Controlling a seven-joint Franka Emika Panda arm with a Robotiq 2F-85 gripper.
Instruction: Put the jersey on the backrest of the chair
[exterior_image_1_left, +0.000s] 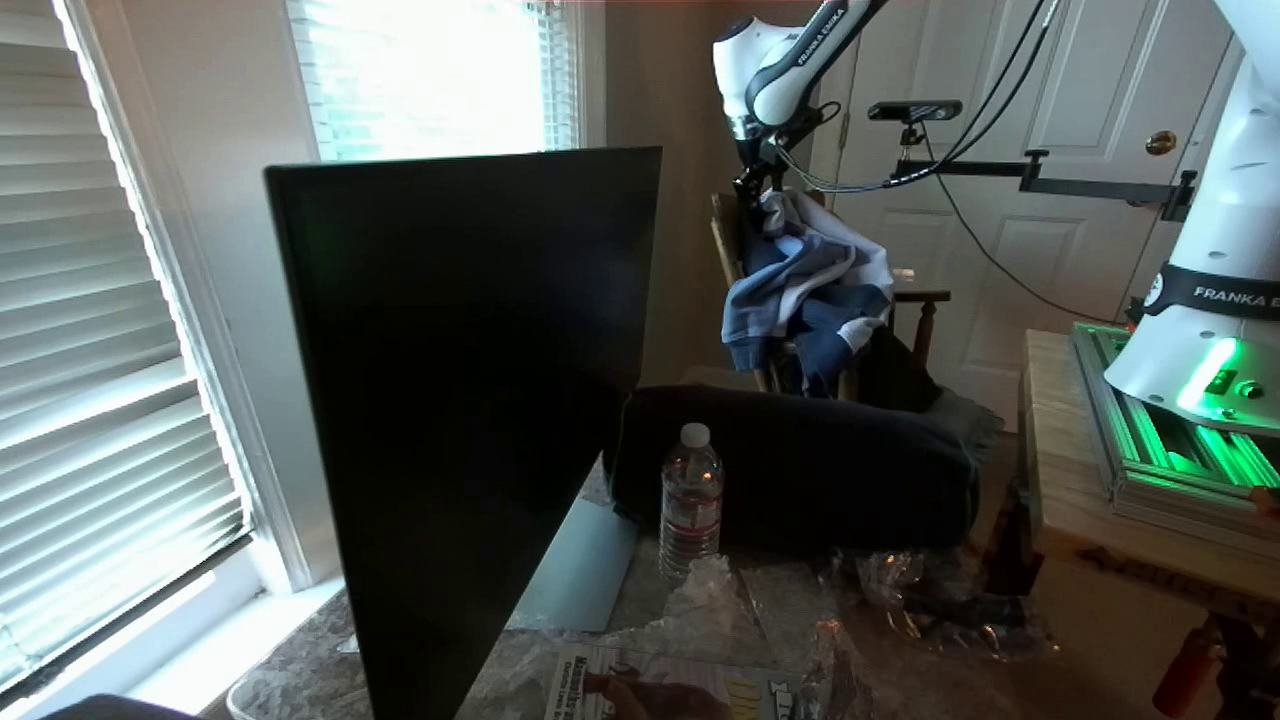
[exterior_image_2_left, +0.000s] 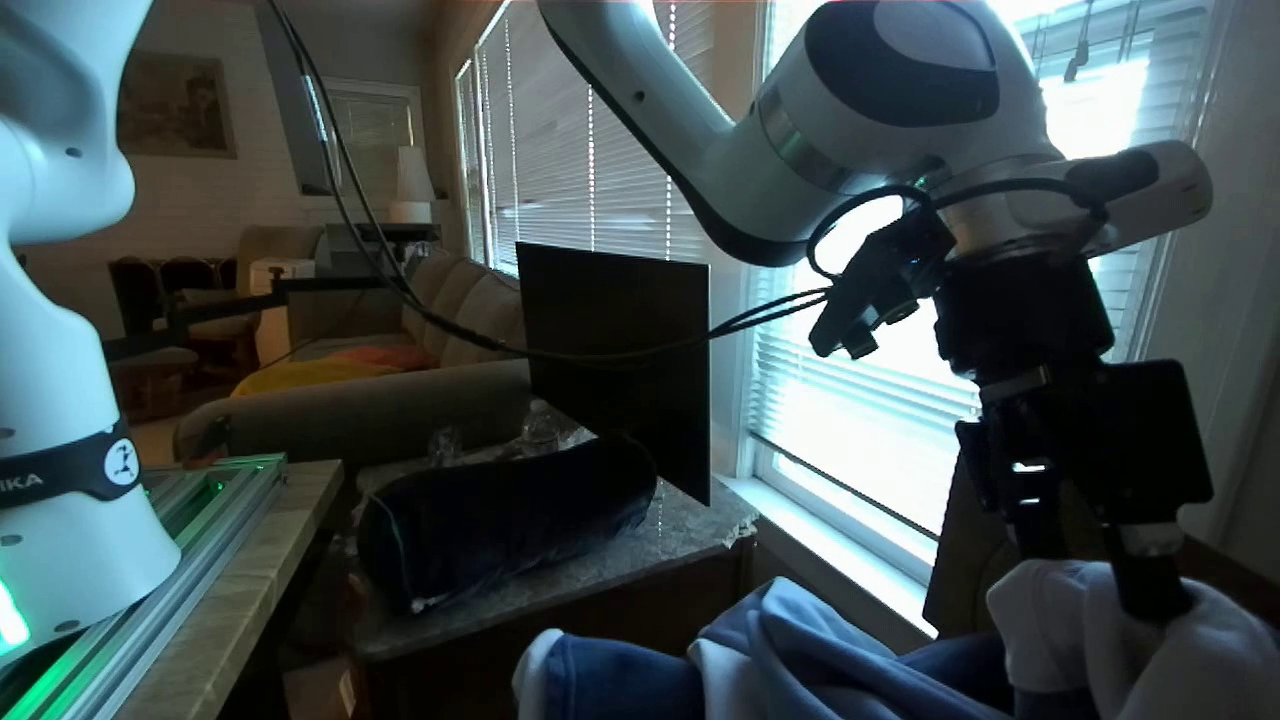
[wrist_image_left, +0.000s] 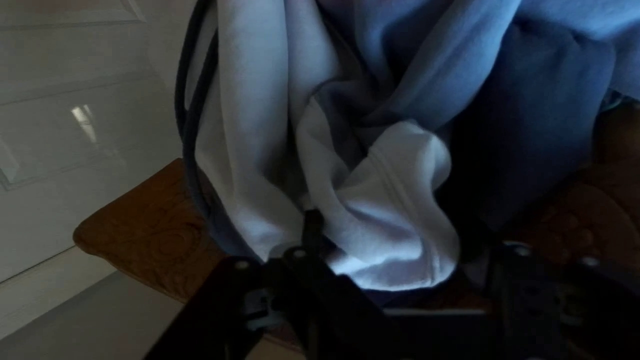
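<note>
Blue and white jersey (exterior_image_1_left: 812, 285): in an exterior view, it is hanging in loose folds over the backrest (exterior_image_1_left: 728, 232) of a wooden chair (exterior_image_1_left: 922, 297), its lower parts trailing well below the top.

Gripper (exterior_image_1_left: 760, 195): it is pointing down and touching the cloth near the top of the backrest; from here its grip is looking too small and dark to judge.

Black screen (exterior_image_1_left: 460, 380): it is standing tall in the foreground, beside pale window blinds (exterior_image_1_left: 110, 380).

Marbled table (exterior_image_1_left: 310, 650): it is holding a clear water bottle (exterior_image_1_left: 691, 505), standing upright just in front of a long dark bolster (exterior_image_1_left: 800, 465), while crinkled plastic (exterior_image_1_left: 900, 585) is lying nearby.

White robot arm (exterior_image_2_left: 870, 120): in an exterior view, it is arching before a bright window (exterior_image_2_left: 850, 430).

Fingers (exterior_image_2_left: 1150, 585): they are standing apart, one of them pressing into white folds of the jersey, which is filling the lower right.

Carved backrest (wrist_image_left: 150, 240): in the wrist view, its brown wood is showing on both sides of the jersey, which is lying across it.

Finger gap: at the bottom, the dark fingers are sitting wide apart, with white cloth showing between them.

Pale door (wrist_image_left: 75, 100): its panels are showing at the left.
</note>
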